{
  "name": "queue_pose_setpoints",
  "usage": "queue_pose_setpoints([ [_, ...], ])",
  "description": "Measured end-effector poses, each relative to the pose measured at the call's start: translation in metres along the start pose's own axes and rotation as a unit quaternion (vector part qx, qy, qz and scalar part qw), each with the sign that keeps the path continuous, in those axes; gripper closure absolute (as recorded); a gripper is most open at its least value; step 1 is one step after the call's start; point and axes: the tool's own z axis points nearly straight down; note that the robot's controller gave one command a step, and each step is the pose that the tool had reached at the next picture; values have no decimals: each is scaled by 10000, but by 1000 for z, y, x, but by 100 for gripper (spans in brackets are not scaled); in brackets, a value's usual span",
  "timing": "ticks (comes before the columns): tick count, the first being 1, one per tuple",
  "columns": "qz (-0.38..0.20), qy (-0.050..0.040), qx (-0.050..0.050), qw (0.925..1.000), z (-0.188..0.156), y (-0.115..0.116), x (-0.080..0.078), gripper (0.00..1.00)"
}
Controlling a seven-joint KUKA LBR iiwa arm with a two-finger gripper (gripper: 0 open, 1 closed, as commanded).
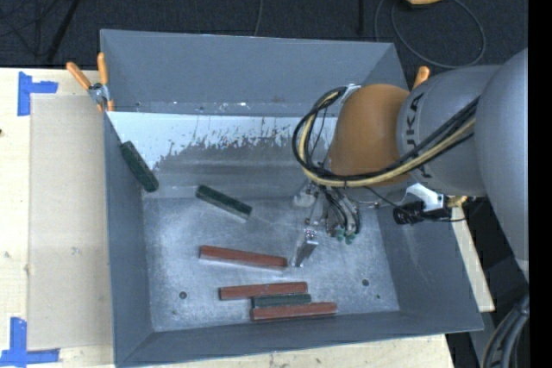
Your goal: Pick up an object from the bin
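My gripper hangs low over the middle right of the bin floor, its tip just right of the end of a reddish-brown flat stick. That stick lies nearly level across the centre. Below it sit another reddish-brown stick, a dark green stick and a third reddish-brown one, stacked close together near the front wall. Nothing shows between the fingers.
A dark green stick lies tilted at the back of the floor. Another dark green stick leans on the left wall. The arm with its orange cover and cables covers the bin's right side.
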Motion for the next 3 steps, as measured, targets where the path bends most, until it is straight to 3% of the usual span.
queue_pose_setpoints([
  [1,1331,-101,-65,9910,24,25,66,100],
  [2,1326,-101,-64,9911,24,25,66,100],
  [3,1349,34,4,9908,-21,17,73,100],
])
